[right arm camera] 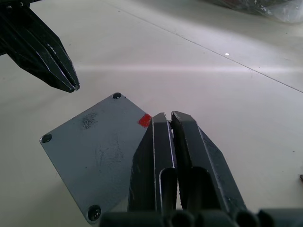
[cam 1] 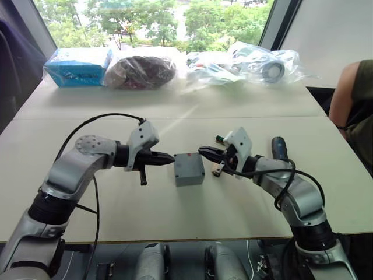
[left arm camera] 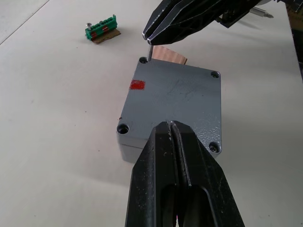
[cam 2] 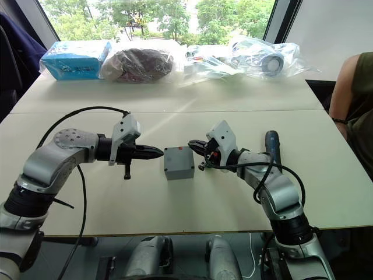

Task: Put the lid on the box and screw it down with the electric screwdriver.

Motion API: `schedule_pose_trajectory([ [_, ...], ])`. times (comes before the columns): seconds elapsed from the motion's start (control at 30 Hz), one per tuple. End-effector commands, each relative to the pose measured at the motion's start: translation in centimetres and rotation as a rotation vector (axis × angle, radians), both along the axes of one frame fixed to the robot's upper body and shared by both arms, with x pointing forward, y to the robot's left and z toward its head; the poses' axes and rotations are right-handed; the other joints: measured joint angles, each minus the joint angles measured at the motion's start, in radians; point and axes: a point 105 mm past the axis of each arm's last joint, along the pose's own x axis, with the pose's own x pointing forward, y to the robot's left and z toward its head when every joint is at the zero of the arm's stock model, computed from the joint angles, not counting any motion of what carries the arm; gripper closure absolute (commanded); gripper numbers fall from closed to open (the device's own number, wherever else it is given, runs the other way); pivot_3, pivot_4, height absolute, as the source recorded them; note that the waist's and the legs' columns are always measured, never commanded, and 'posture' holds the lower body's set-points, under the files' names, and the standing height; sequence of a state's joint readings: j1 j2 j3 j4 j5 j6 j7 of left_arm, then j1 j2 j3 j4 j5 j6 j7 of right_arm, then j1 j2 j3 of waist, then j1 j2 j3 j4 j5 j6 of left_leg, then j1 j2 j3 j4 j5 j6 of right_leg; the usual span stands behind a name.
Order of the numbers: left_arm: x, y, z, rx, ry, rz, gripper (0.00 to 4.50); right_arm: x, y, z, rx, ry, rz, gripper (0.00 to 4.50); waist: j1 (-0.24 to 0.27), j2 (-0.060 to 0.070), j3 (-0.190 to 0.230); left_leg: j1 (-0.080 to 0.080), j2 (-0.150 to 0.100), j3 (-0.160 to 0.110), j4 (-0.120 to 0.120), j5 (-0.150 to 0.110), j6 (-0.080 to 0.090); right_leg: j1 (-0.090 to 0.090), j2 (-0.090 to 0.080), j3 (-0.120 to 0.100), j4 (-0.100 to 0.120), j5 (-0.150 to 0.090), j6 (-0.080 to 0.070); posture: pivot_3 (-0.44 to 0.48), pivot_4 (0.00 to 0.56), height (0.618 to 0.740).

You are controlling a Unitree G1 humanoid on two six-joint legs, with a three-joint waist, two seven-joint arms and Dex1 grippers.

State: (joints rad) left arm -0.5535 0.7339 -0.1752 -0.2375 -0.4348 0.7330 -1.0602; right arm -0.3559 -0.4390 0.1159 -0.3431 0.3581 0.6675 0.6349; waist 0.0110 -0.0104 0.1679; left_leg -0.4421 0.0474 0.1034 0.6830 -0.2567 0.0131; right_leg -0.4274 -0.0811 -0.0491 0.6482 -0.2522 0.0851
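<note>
The grey box (cam 1: 190,177) stands mid-table with the lid (left arm camera: 175,94) lying flat on top of it. The lid shows corner holes and a red mark. My left gripper (cam 1: 171,158) is shut and empty, its tips over the lid's left edge. From the other side, my right gripper (cam 1: 201,151) is shut on a small screw (left arm camera: 149,52), which hangs just above a far corner hole of the lid. To the right of my right arm, the electric screwdriver (cam 1: 278,147) lies on the table, untouched.
A tan block (left arm camera: 168,53) lies just to the right of the box and a green-and-tan block (left arm camera: 101,31) farther off. A blue carton (cam 1: 78,66) and plastic bags (cam 1: 250,64) line the table's far side. A person (cam 1: 355,105) sits at the right edge.
</note>
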Motion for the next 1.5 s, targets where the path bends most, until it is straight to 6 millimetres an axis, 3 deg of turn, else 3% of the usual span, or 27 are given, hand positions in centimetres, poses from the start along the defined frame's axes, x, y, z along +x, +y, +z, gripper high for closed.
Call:
schedule_pose_trajectory([
  [0.03,0.2,0.1,1.2,-0.016,-0.044,0.004,4.50,0.1,0.3,1.2,0.016,-0.056,0.012,4.42,0.000,0.000,0.000,0.000,0.000,0.000,0.000,0.000,0.000,0.000,0.000,0.000,0.000,0.000,0.000,0.000,0.150,0.740],
  [0.73,0.2,-0.1,1.4,-0.022,-0.058,0.008,4.50,0.5,0.8,-0.7,-0.022,-0.026,0.005,4.42,-0.001,0.000,0.000,0.000,0.000,0.000,0.000,0.000,0.000,0.000,0.000,0.000,0.000,0.000,0.000,0.000,0.150,0.740],
  [0.83,0.2,-0.2,1.4,-0.024,-0.059,0.008,4.50,0.6,0.7,-0.7,-0.024,-0.027,0.003,3.68,-0.001,0.000,0.000,0.000,0.000,0.000,0.000,0.000,0.000,0.000,0.000,0.000,0.000,0.000,0.000,0.000,0.150,0.740],
  [1.07,0.3,-0.3,2.1,-0.045,-0.067,0.001,4.50,0.6,-0.3,1.0,-0.021,-0.052,-0.018,0.71,0.001,0.000,0.000,0.000,0.000,0.000,0.000,0.000,0.000,0.000,0.000,0.000,0.000,0.000,0.000,0.000,0.150,0.740],
  [1.13,0.2,-0.5,2.5,-0.059,-0.072,-0.010,4.50,0.7,-0.9,1.9,-0.003,-0.056,-0.035,0.17,0.001,0.000,0.000,0.000,0.000,0.000,0.000,0.000,0.000,0.000,0.000,0.000,0.000,0.000,0.000,0.000,0.150,0.740],
  [1.27,-0.5,-2.0,4.4,-0.100,-0.094,-0.112,4.50,1.3,-5.0,5.7,0.076,0.044,-0.204,0.02,0.002,0.000,0.000,0.000,0.000,-0.001,0.000,0.000,0.000,0.000,0.000,0.000,0.001,0.000,0.000,0.000,0.150,0.740],
  [1.5,-1.9,-4.5,4.8,-0.067,-0.145,-0.309,4.50,1.1,-11.9,7.6,0.057,0.308,-0.457,0.02,0.000,0.000,0.000,0.000,0.000,0.000,-0.001,0.000,0.000,0.000,0.000,0.000,0.000,0.000,0.000,0.000,0.150,0.740],
])
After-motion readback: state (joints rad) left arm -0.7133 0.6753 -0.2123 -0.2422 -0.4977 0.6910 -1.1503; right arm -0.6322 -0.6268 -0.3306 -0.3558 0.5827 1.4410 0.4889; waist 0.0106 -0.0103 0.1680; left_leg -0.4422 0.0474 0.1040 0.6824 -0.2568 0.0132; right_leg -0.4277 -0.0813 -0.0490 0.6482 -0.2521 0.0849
